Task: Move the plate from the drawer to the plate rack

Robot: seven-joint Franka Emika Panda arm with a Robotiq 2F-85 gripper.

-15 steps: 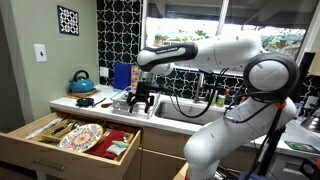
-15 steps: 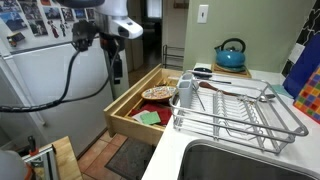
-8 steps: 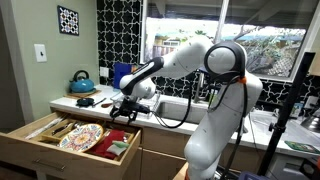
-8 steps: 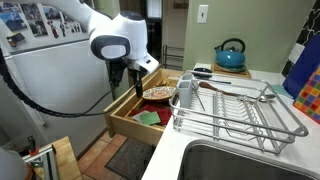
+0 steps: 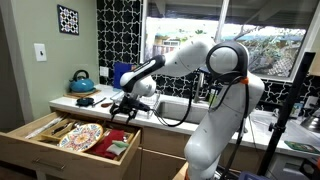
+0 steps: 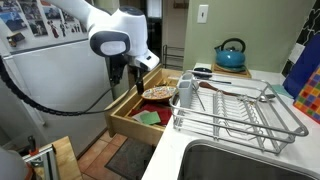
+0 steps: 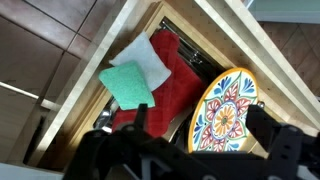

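A red folded cloth (image 7: pixel 170 88) is lying just below the end effector (image 7: pixel 195 150), with a green cloth (image 7: pixel 125 85) and a white cloth (image 7: pixel 150 58) overlapping its near edge. In an exterior view, a blue kettle (image 5: pixel 82 79) is standing on the worktop (image 5: pixel 60 101), beyond the end effector and well apart from it. A blue board (image 6: pixel 305 70) is standing to one side of the kettle.

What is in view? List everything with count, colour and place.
plate: one, floral cream, orange and red, in the drawer.
drawer: one, light wood, pulled open below the counter.
rack: one, silvery wire, on the counter by the sink.
sink: one, steel, beside the rack.
kettle: one, teal, on the counter.
cloths: three, red, green, white, in the drawer beside the plate.
arm: one, white, over the drawer; jaws open.
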